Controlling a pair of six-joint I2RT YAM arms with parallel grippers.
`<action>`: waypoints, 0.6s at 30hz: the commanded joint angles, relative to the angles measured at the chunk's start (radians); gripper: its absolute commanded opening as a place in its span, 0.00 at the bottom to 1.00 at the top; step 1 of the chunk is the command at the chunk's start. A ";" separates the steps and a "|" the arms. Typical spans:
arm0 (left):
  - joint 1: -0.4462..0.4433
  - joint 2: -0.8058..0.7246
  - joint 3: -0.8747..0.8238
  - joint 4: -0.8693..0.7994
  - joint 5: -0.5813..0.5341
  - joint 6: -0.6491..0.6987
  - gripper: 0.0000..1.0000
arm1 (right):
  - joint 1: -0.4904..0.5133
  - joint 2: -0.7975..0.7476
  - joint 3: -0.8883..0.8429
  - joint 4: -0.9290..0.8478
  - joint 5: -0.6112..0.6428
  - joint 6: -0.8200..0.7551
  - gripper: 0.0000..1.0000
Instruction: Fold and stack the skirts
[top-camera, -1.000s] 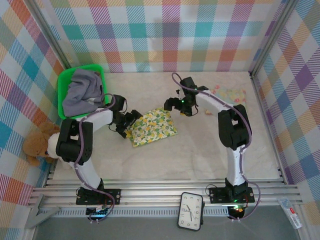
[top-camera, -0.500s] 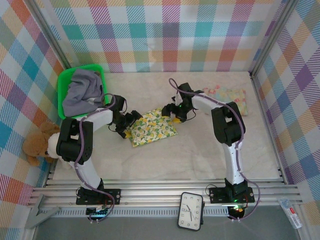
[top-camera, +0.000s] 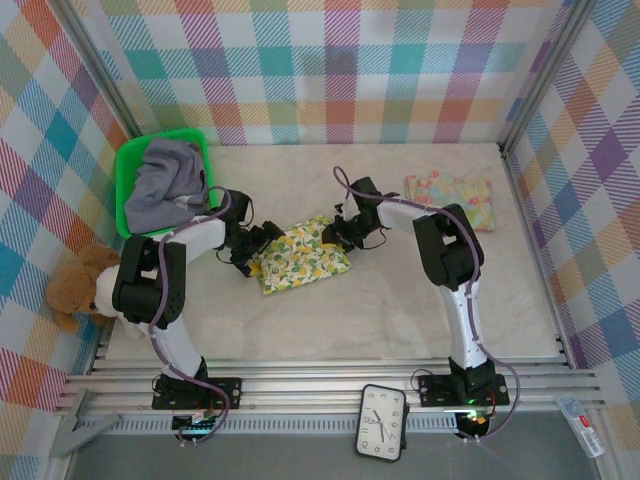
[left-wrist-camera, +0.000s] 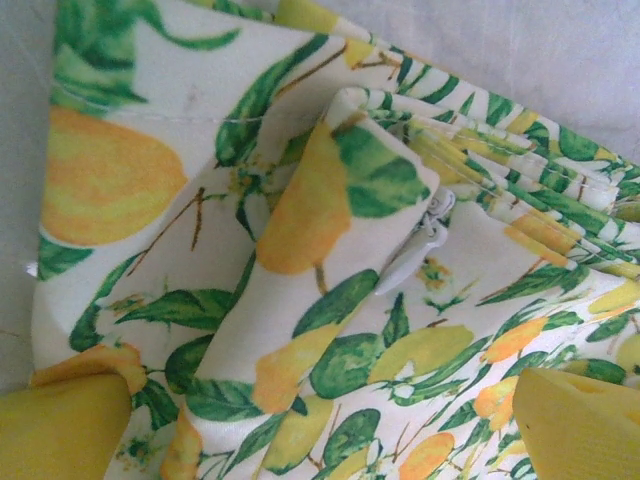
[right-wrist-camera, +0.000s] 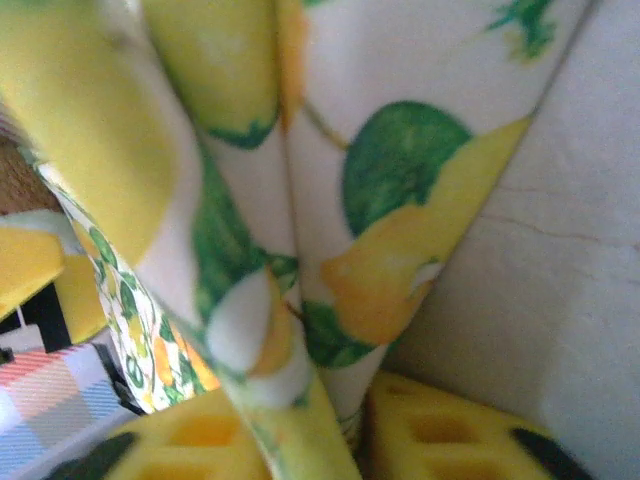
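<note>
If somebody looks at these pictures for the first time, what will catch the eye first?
The lemon-print skirt lying in the middle, its right edge pinched by the right gripper, with the open left gripper at its left edge. Next, the bright green bin far left, holding a grey skirt.

Table (top-camera: 390, 310) free nearside of skirt (top-camera: 300, 258); bin (top-camera: 122, 190) blocks far-left corner.
</note>
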 joint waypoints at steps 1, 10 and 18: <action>0.016 0.030 -0.010 -0.065 -0.038 0.031 1.00 | 0.012 0.018 -0.007 0.072 -0.044 0.040 0.10; 0.044 -0.094 0.059 -0.137 -0.072 0.073 1.00 | -0.024 -0.175 0.057 -0.207 0.297 -0.233 0.00; 0.075 -0.094 0.074 -0.167 -0.097 0.092 1.00 | -0.105 -0.229 0.218 -0.567 0.611 -0.554 0.00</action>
